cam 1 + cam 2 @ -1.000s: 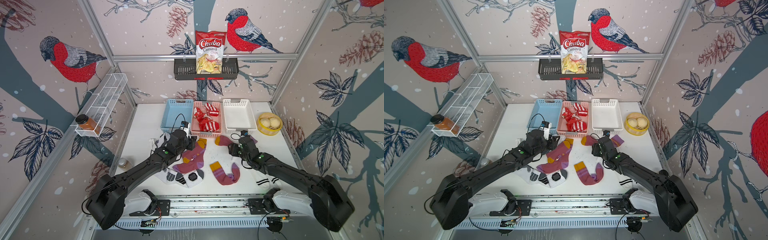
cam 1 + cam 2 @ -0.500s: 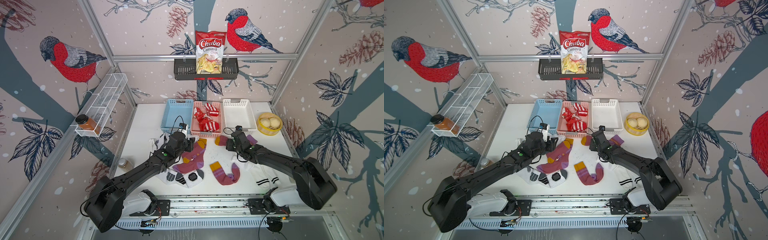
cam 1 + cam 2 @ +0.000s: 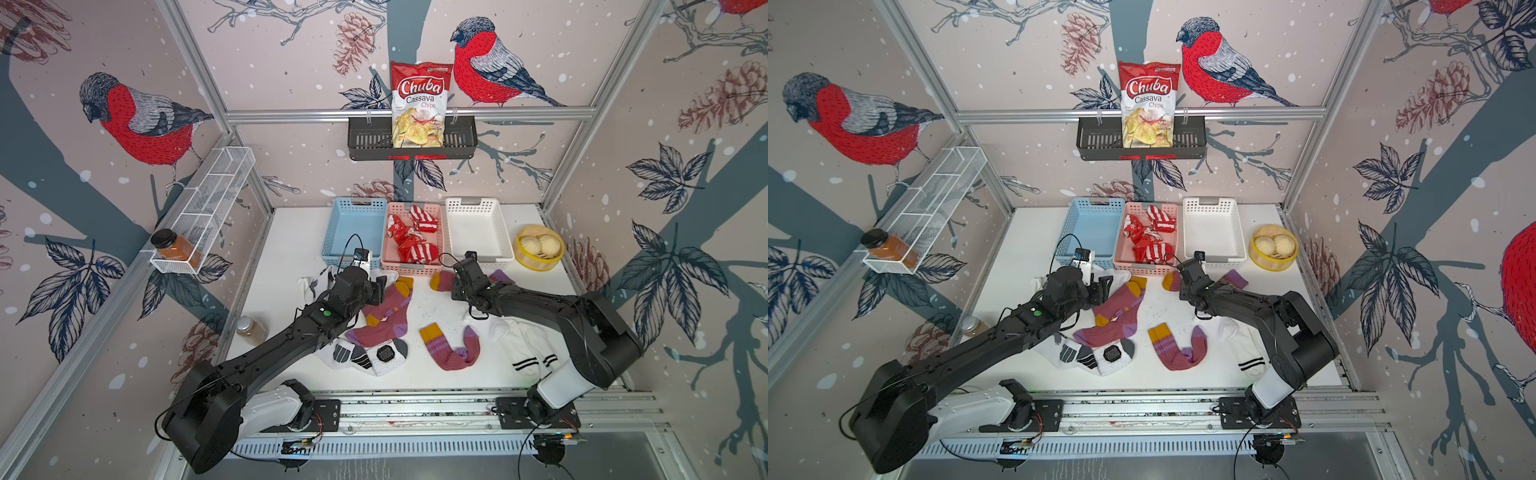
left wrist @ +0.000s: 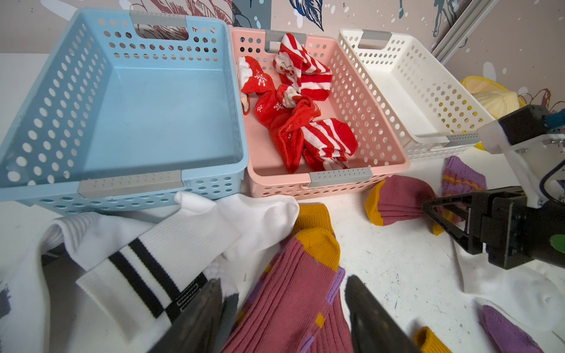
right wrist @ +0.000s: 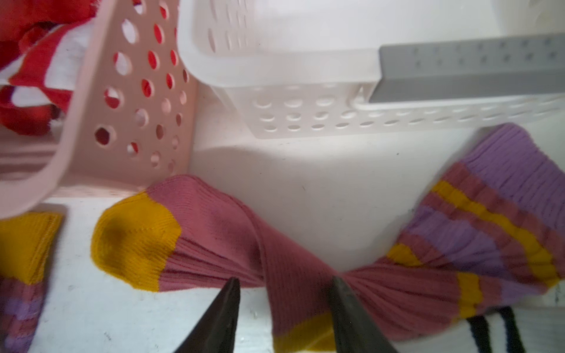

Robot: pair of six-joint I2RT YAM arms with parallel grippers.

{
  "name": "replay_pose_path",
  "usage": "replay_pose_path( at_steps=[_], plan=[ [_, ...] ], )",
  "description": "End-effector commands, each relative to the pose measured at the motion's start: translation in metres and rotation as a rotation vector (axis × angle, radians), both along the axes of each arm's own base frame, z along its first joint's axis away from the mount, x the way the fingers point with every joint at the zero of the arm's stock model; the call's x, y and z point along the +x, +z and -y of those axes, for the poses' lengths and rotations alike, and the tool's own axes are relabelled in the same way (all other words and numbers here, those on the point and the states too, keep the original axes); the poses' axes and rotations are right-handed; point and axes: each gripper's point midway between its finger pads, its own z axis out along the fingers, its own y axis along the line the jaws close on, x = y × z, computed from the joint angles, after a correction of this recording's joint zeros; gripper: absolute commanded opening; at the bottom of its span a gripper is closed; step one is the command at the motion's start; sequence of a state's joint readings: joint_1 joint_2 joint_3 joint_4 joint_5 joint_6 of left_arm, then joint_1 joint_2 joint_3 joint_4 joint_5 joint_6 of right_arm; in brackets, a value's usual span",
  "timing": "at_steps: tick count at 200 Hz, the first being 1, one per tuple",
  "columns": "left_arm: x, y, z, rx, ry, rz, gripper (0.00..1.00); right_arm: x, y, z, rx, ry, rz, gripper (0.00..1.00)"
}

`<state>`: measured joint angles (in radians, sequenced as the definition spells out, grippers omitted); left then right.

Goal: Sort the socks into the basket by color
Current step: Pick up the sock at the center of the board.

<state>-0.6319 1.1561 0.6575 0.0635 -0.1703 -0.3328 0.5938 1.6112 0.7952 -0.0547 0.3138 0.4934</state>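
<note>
Three baskets stand at the back: blue (image 3: 355,226), pink (image 3: 415,268) and white (image 3: 478,226). Red-and-white socks (image 3: 415,239) lie in the pink one. My left gripper (image 4: 282,279) is open, its jaws either side of a maroon sock (image 4: 293,305) beside a white black-striped sock (image 4: 159,259). My right gripper (image 5: 285,278) is open low over the twisted middle of another maroon sock (image 5: 214,238) in front of the pink and white baskets. One finger touches that sock, and bare table shows beside the other. More socks lie in front: maroon (image 3: 453,353), grey-patched white (image 3: 365,357), striped white (image 3: 528,353).
A yellow bowl of buns (image 3: 539,248) sits right of the white basket. A small jar (image 3: 250,330) stands at the table's left edge. On the left wall a wire shelf (image 3: 208,199) carries a spice jar, and a black rack with a chips bag (image 3: 419,104) hangs at the back.
My right arm has swung left and back to the maroon sock by the baskets, and its jaws have narrowed. My left gripper has opened a little over the maroon socks.
</note>
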Motion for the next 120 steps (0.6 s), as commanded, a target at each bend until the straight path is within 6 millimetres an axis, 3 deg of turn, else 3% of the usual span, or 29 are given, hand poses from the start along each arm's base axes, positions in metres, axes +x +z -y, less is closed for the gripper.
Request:
replay_pose_path(
  at_steps=[1, 37, 120],
  plan=[
    [0.003, 0.002, -0.003, 0.001, 0.016, 0.015, 0.65, 0.003, -0.001, 0.004, -0.034, -0.010, -0.001, 0.38],
    [0.003, 0.001, -0.006, 0.004, 0.024, 0.012, 0.65, 0.004, 0.012, 0.003, -0.027, -0.001, 0.028, 0.13],
    [0.002, 0.003, -0.012, 0.005, 0.047, 0.022, 0.66, 0.003, 0.052, -0.019, -0.027, 0.066, 0.089, 0.00]
  ],
)
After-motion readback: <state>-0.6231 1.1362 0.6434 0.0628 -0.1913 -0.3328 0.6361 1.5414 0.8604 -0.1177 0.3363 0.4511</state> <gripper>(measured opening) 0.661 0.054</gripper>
